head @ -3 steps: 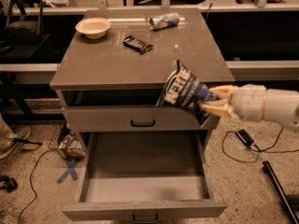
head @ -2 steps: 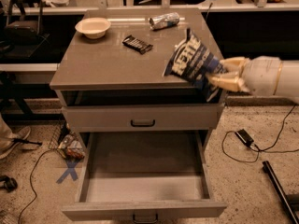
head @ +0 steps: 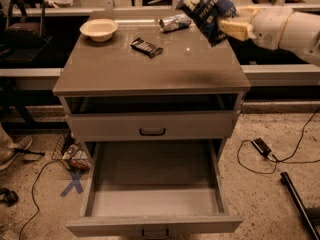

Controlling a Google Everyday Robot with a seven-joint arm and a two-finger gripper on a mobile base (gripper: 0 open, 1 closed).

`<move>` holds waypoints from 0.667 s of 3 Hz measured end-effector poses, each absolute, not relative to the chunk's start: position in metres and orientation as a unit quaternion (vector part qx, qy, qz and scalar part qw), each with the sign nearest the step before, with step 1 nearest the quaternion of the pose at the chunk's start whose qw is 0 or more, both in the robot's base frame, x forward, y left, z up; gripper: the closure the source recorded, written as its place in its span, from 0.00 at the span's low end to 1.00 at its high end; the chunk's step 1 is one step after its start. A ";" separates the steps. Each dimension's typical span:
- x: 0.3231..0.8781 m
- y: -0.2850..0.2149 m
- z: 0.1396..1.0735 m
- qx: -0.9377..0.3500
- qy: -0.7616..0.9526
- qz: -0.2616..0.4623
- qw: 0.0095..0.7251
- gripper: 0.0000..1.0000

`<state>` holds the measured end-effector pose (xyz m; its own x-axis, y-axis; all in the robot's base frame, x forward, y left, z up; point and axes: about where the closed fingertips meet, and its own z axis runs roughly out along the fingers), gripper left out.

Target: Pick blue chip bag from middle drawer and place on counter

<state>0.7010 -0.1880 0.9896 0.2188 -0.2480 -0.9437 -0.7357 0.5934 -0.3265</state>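
Placing step: the gripper (head: 227, 28), at 1 o'clock over the bench (head: 150, 74), has its jaws clamped on the bag (head: 206, 6), held aloft. Next, I judge, lower it onto bare top at 3 o'clock (clear of the can (head: 175, 22)), then release

Lettering on blue chip bag (head: 207, 6), in claw (head: 228, 28) above the counter (head: 150, 71), is unreadable.

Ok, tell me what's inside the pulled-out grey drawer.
The pulled-out grey drawer shows only bare floor; its rear is hidden under the cabinet front. The gripper holds the crinkly dark-blue foil chip bag above the grey-brown counter slab.
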 end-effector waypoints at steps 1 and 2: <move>0.750 -0.167 0.993 -0.384 0.632 0.182 0.648 1.00; 0.786 -0.150 0.966 -0.375 0.685 0.169 0.601 1.00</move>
